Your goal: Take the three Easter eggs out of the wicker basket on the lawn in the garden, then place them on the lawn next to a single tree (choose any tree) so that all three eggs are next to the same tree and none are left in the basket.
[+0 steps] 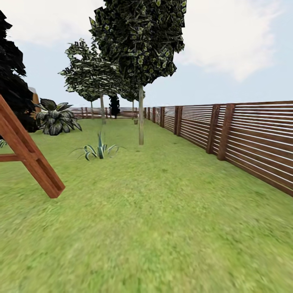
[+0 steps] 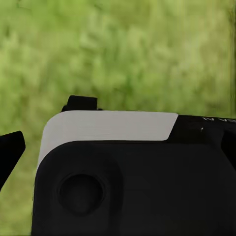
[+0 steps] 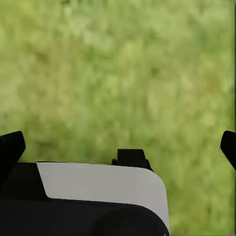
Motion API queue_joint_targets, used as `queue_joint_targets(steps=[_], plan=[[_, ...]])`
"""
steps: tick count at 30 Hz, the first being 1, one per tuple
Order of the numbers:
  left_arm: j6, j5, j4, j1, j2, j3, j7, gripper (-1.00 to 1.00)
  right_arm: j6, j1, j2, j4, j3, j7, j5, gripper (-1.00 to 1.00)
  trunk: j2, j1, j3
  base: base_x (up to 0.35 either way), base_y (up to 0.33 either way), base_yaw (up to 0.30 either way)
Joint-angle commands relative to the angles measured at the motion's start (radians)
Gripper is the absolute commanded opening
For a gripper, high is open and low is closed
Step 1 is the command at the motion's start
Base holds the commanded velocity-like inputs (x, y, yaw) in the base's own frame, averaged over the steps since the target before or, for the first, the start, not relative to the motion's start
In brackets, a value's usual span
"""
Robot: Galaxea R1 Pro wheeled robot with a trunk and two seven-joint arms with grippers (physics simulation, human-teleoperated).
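Head view: wide, mottled green lawn (image 1: 162, 228), slatted fence (image 1: 244, 138) alongside.

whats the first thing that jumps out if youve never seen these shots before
A tall tree with a dark leafy crown stands mid-lawn, straight ahead in the head view. A slatted brown wooden fence runs down the right side, and a slanted red-brown wooden beam cuts in at the left edge. Both wrist views look onto blurred grass.

Lawn (image 1: 162, 228) ahead of me. Fence (image 1: 244, 138) runs along its right side. Wooden frame (image 1: 28, 152) at left, spiky plant (image 1: 99, 150) behind it, tree (image 1: 141, 122) just right of plant.
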Motion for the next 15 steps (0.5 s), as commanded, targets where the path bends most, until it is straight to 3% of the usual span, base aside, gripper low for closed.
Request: queue_joint_targets(steps=[1,15], plan=[[0.002,0.01,-0.001,0.0,0.0,0.002,-0.005,1.0,-0.003,-0.001,0.0,0.001,0.0,0.0,0.0,1.0,0.0,0.001,-0.001,0.312,-0.103,0.0],[0.002,0.01,-0.001,0.0,0.0,0.002,-0.005,1.0,-0.003,-0.001,0.0,0.001,0.0,0.0,0.0,1.0,0.0,0.001,-0.001,0.312,-0.103,0.0]])
